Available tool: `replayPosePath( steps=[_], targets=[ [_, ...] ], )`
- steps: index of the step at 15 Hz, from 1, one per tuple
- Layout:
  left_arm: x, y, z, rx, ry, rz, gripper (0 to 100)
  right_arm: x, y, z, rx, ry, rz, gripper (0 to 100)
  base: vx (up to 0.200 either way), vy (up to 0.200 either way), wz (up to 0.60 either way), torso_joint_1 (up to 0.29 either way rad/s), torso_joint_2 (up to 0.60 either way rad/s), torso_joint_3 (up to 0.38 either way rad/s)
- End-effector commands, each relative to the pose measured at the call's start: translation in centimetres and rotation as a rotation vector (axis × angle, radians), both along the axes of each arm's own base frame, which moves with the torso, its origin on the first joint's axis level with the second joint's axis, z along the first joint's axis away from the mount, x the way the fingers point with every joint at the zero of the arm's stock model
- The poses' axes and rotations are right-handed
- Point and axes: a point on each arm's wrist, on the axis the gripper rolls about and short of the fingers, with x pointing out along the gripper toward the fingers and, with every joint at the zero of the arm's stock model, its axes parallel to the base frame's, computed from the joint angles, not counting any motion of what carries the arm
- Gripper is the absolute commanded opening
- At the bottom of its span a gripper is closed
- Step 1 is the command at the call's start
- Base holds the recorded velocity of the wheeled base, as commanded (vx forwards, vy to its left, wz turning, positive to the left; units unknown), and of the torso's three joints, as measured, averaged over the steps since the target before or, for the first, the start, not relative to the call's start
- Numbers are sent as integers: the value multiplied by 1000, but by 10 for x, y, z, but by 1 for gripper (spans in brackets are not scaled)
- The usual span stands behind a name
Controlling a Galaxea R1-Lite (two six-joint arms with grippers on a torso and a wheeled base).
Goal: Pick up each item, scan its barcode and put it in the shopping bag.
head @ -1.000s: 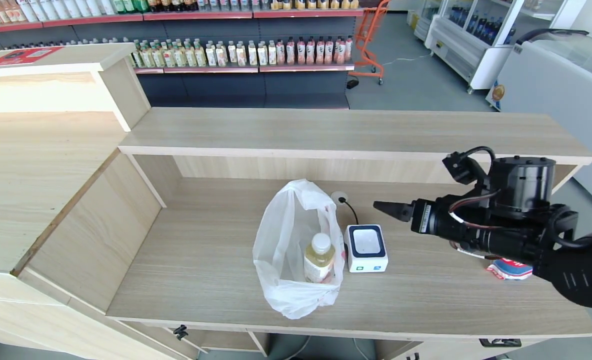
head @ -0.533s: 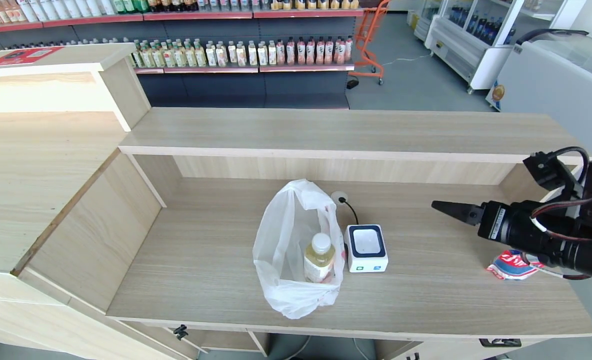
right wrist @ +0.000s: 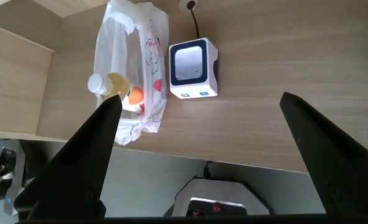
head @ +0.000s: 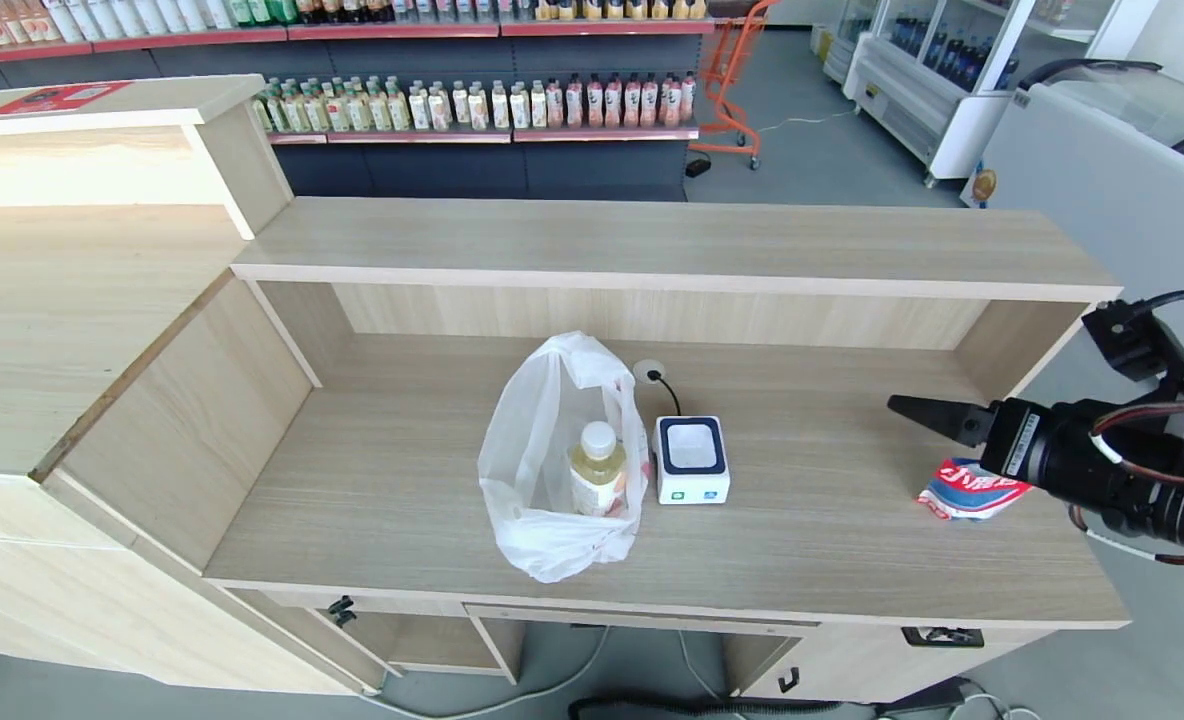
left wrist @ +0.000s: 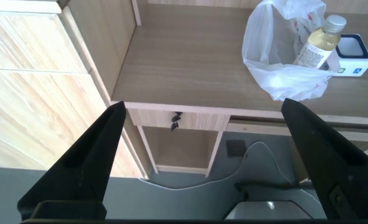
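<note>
Right hand (head: 927,414): fingers spread wide, empty, held above the table (head: 852,545) well to the right of the scanner (head: 691,459). Snack packet (head: 970,489), red, white and blue: lying flat on the table, well right of the scanner, just under that hand. Shopping bag (head: 537,480), thin white plastic, mouth open: standing just left of the scanner. Bottle (head: 595,470), pale drink, white cap: upright inside the bag. Left hand (left wrist: 204,106): fingers spread, empty, off the table's front edge, beyond the bag from the scanner.
</note>
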Motion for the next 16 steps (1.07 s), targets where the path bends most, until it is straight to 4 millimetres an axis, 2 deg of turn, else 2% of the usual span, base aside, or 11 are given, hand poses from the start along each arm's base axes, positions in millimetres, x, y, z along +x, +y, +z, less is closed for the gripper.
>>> replayPosePath(
  steps=[1, 4, 10, 14, 16],
  targets=[
    [0, 0, 0, -1, 1, 2, 100, 2, -5, -3, 0, 12, -23, 100, 0, -200, 0, 17, 2, -7],
    [0, 0, 0, -1, -1, 2, 100, 6, -14, 0, 81, 33, -90, 100, 0, -200, 0, 2, 4, -1],
    [0, 0, 0, -1, -1, 2, 100, 23, -49, 4, 276, 181, -321, 100, 0, -200, 0, 6, 3, 3],
    [0, 0, 0, 0, -1, 2, 100, 30, -72, -14, 301, 255, -446, 100, 0, -200, 0, 1, 1, 0],
    [0, 0, 0, -1, -1, 2, 100, 28, -78, -25, 300, 319, -481, 100, 0, 0, 0, 0, 0, 0]
  ],
)
